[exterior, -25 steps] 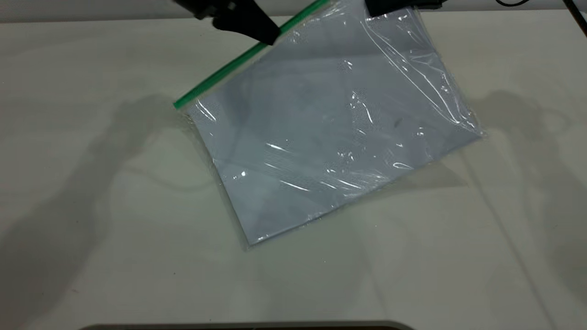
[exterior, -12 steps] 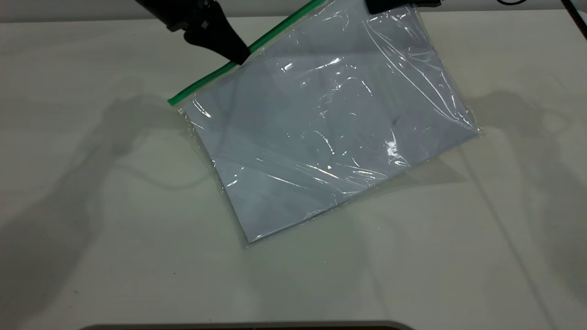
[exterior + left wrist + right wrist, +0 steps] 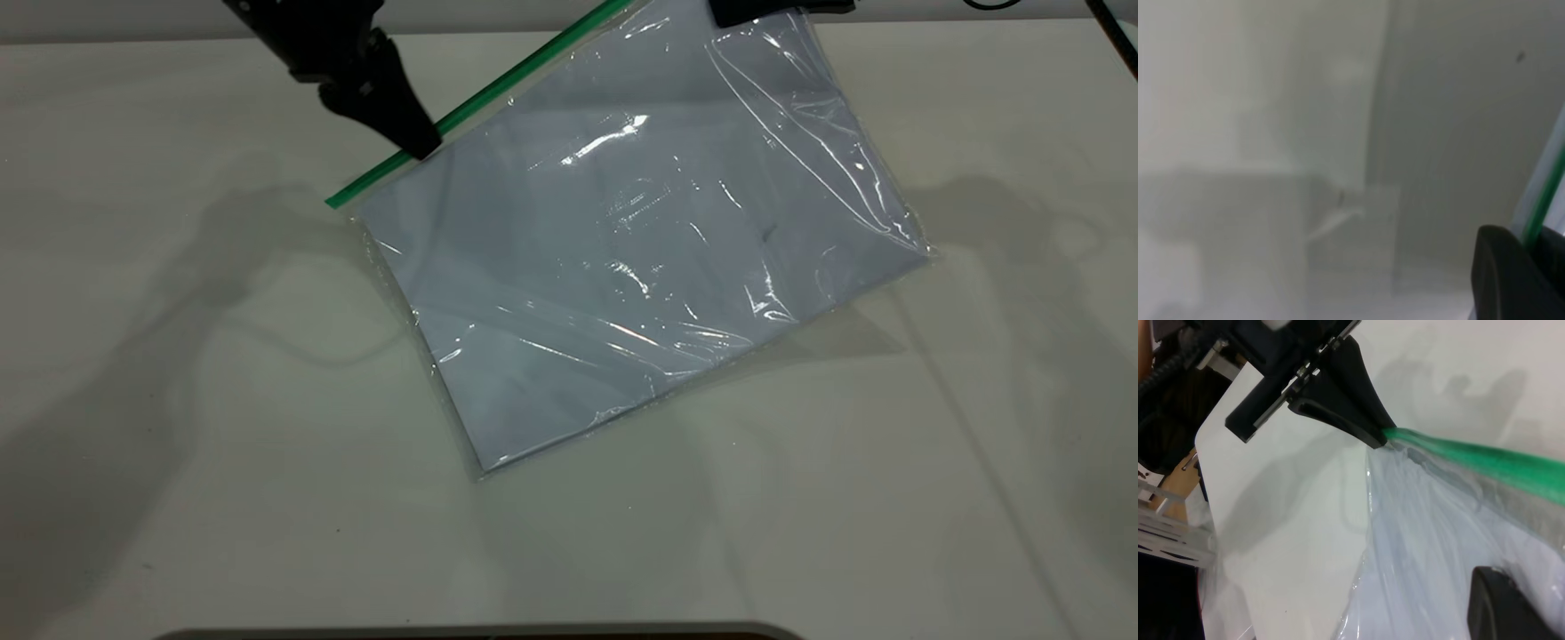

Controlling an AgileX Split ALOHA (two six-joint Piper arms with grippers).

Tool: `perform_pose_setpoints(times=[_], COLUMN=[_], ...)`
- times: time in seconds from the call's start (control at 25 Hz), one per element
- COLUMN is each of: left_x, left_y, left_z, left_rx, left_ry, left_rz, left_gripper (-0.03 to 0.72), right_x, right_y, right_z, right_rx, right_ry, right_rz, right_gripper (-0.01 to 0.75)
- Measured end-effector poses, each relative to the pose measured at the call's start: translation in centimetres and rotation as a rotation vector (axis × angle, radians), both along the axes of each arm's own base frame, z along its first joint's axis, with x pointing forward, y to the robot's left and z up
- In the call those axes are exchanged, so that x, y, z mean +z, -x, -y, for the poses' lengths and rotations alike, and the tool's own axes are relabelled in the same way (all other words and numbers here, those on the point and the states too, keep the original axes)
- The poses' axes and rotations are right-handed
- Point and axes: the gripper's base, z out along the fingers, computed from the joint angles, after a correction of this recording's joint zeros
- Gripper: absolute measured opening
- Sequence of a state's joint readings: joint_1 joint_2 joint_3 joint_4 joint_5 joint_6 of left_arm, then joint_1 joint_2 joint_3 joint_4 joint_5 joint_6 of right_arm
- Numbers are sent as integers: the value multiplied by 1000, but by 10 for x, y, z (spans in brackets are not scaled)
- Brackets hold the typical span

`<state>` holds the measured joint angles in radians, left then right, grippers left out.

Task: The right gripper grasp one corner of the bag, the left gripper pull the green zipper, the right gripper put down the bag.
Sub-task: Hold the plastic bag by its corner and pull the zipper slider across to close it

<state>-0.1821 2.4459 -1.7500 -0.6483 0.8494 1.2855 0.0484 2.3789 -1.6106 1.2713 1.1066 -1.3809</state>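
Note:
The bag (image 3: 622, 267) is a clear pouch with white sheets inside. It hangs tilted, its lower corner resting on the table. The green zipper (image 3: 498, 84) runs along its upper left edge. My right gripper (image 3: 756, 11) is shut on the bag's top corner at the frame's top edge; one of its fingers (image 3: 1508, 607) shows against the plastic (image 3: 1425, 553). My left gripper (image 3: 418, 147) is shut on the green zipper near the strip's lower left end. The strip passes between its fingers in the left wrist view (image 3: 1545, 193). The right wrist view shows the left gripper (image 3: 1375, 437) pinching the strip (image 3: 1485, 457). The slider tab is hidden.
The white table (image 3: 178, 400) lies all round the bag, with arm shadows at left and right. A dark rounded edge (image 3: 480, 633) shows at the front of the table. A rack and cables (image 3: 1165, 487) stand beyond the table's edge.
My left gripper has slid down and to the left along the green zipper, toward the strip's lower end. The plastic has rippled slightly. My right gripper has stayed in place.

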Motion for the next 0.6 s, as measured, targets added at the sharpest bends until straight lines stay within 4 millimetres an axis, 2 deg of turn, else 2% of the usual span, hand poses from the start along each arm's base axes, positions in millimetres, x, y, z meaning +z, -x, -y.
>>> perform_pose_setpoints(times=[0.6], left_x=[-8], left_y=[2], left_z=[-20], left_rx=[35], left_ry=[-236], left_rz=[-38], left_gripper=[78], right_x=[0], right_y=[-1], right_z=[0], right_rx=[-10], right_ry=[-4], right_rz=[1], right_gripper=[34])
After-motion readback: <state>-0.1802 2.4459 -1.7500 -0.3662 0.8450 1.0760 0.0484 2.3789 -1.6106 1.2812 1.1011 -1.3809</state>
